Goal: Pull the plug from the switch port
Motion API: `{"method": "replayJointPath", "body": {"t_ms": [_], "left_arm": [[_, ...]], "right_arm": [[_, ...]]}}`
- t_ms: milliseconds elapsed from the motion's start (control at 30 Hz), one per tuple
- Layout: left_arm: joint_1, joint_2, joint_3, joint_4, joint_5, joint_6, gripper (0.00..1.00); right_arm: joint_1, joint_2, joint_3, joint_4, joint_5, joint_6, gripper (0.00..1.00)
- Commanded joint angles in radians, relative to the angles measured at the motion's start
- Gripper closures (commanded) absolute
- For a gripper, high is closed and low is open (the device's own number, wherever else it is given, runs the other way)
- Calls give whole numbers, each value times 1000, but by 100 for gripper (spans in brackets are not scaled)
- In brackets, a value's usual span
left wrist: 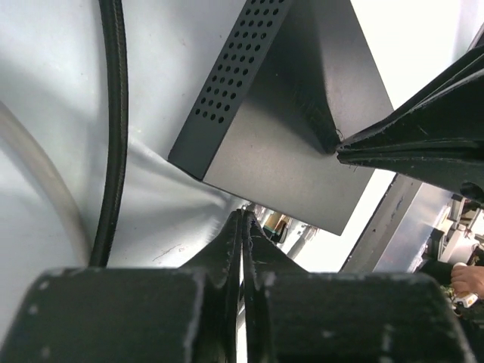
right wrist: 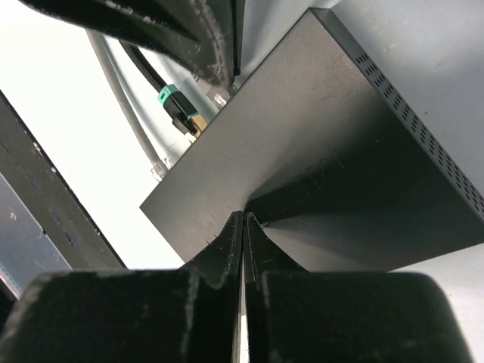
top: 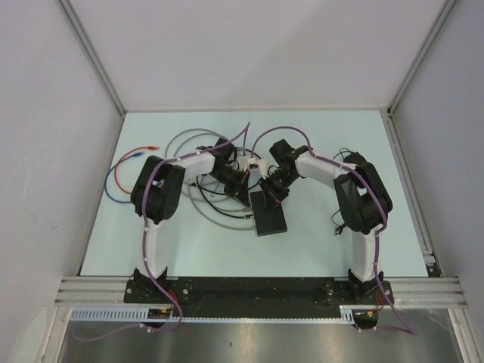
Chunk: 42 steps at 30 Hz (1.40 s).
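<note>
Two arms, the left arm (top: 159, 189) and the right arm (top: 363, 193), are pointing toward each other over the middle of the pale bench (top: 340, 249) in the top view. The switch (top: 270, 217), a flat black box, is lying on the bench just below where their tips meet. Grey cable (top: 185, 144) is looping around the left arm, and a red and blue cable (top: 121, 170) is curling near the bench's left edge.

From the left wrist, the left gripper (left wrist: 243, 219) is showing its fingers pressed together, the tip sitting just off the switch's near edge. Whether anything thin is caught between them is unclear. The right gripper (left wrist: 344, 151) is touching the switch's top from the right. A black cable (left wrist: 113, 113) is running down the left.

From the right wrist, the right gripper is also squeezed tight, holding nothing, its tip resting on the switch's lid. A green and black plug (right wrist: 175, 106) is sitting against the switch's far edge, beside the left gripper's fingers (right wrist: 189, 38). Whether it is sitting in a socket cannot be told.
</note>
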Motion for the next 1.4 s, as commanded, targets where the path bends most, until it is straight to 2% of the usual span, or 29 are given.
{"method": "replayJointPath", "body": {"t_ms": [0, 200, 333, 533, 633, 733, 900, 1200, 1367], "left_arm": [[-23, 31, 42, -22, -13, 54, 100], [-23, 34, 42, -42, -19, 59, 99], [-20, 19, 36, -37, -59, 59, 78], [11, 16, 36, -37, -47, 65, 64], [22, 42, 53, -74, 28, 87, 60], [22, 74, 47, -85, 105, 101, 57], [20, 91, 50, -103, 116, 133, 58], [17, 108, 45, -86, 72, 121, 65], [-18, 126, 74, -92, 21, 94, 62]], "right_arm": [[3, 1, -6, 15, 23, 0, 100], [3, 2, -6, 15, 23, -1, 100], [3, 1, -7, 12, 26, -3, 100], [1, -2, -7, 7, 32, -4, 100], [1, 1, -6, 3, 33, -6, 100], [3, -1, -6, 3, 33, -6, 100], [4, 1, -7, -2, 35, -6, 100], [10, 4, -7, 3, 35, -3, 100], [15, 2, -6, 6, 35, -3, 100]]}}
